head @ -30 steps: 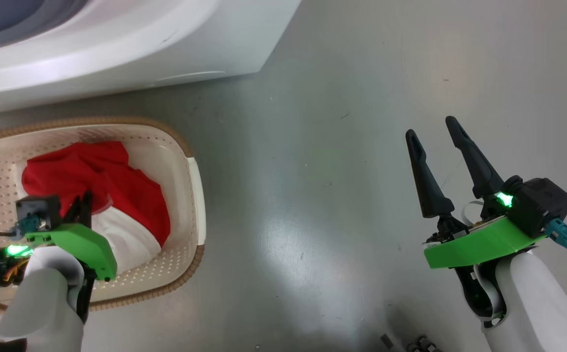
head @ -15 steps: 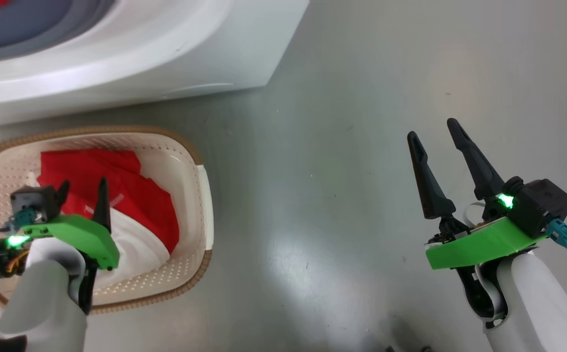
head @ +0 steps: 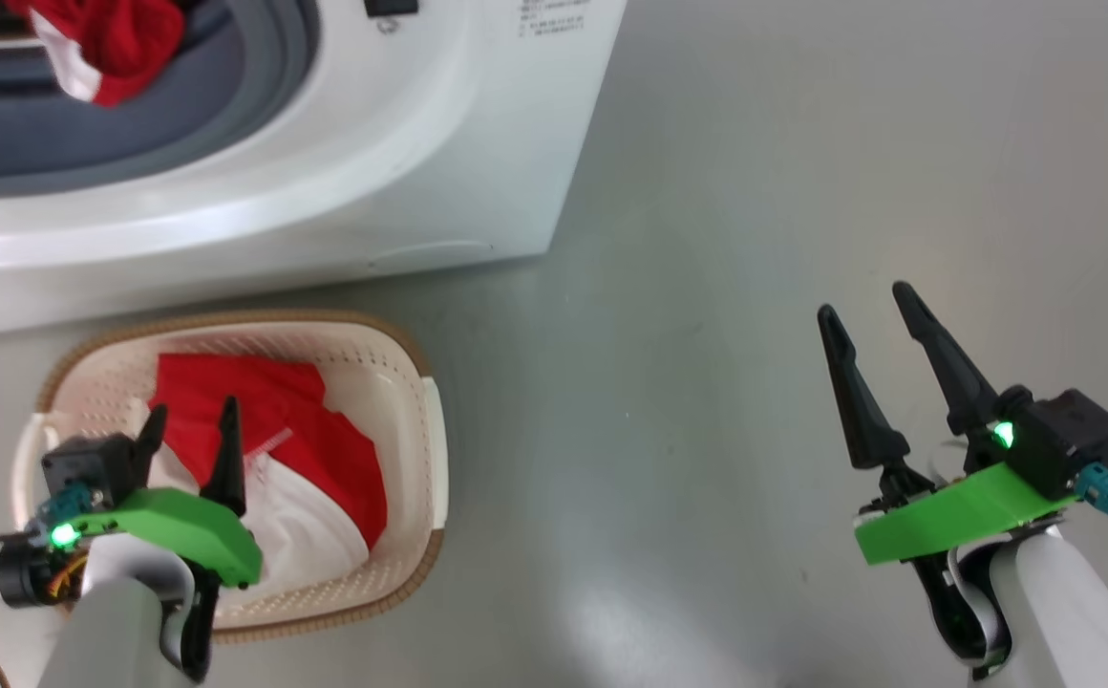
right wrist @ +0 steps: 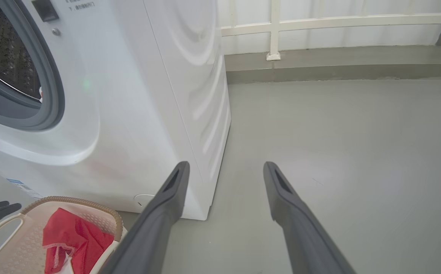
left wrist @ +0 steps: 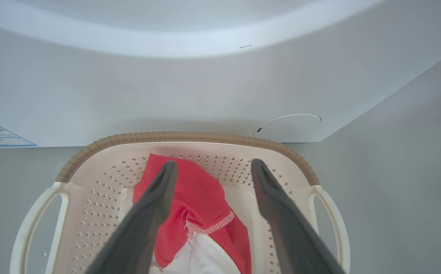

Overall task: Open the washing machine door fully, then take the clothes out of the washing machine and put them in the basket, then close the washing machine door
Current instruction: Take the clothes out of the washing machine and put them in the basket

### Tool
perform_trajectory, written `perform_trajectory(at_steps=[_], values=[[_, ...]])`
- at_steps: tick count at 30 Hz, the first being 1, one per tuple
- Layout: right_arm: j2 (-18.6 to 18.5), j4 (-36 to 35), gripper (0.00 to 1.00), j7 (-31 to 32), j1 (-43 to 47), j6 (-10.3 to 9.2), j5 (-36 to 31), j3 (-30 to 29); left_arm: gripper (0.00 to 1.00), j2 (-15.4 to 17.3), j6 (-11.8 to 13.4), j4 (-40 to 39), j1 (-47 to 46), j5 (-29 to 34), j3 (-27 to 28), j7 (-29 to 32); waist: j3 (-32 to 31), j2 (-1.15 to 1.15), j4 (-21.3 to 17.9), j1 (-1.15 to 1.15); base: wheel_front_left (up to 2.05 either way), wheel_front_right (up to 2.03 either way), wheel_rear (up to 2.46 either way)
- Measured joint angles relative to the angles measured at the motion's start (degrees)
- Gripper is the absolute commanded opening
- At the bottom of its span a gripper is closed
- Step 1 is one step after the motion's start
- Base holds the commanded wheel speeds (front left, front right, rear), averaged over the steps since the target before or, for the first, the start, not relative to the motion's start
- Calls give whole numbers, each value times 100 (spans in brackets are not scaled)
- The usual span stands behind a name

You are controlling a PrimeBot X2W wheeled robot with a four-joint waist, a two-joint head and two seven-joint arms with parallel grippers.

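A: Well, in the head view the left gripper (head: 193,409) hangs spread wide over the basket (head: 401,377), gripping nothing. A red-and-white heap (head: 325,459) lies inside. The right gripper (head: 862,299), equally wide and empty, hovers over the bare floor (head: 707,287).

B: A second red garment (head: 105,38) sits at the mouth of the washing machine (head: 420,143). The left arm should probably rise straight up before swinging there, lest a finger snag cloth.

A: In the left wrist view, both fingers straddle the heap without pinching it.

B: The right wrist view shows the steel drum (right wrist: 7,57) beyond parted fingers. Count: two grippers, one basket, one heap, one garment waiting.
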Motion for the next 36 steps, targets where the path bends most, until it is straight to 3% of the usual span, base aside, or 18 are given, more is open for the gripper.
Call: perform_trajectory(at_steps=[19,36], values=[[-182,85,100,0,814,0,2,-79,100,-250,0,-1962,1527,132,218,0,-1460,0,218,0,0,0,0],[-313,67,100,0,1321,0,45,-212,100,-401,0,-3401,2596,286,304,0,-2227,0,333,0,0,0,0]])
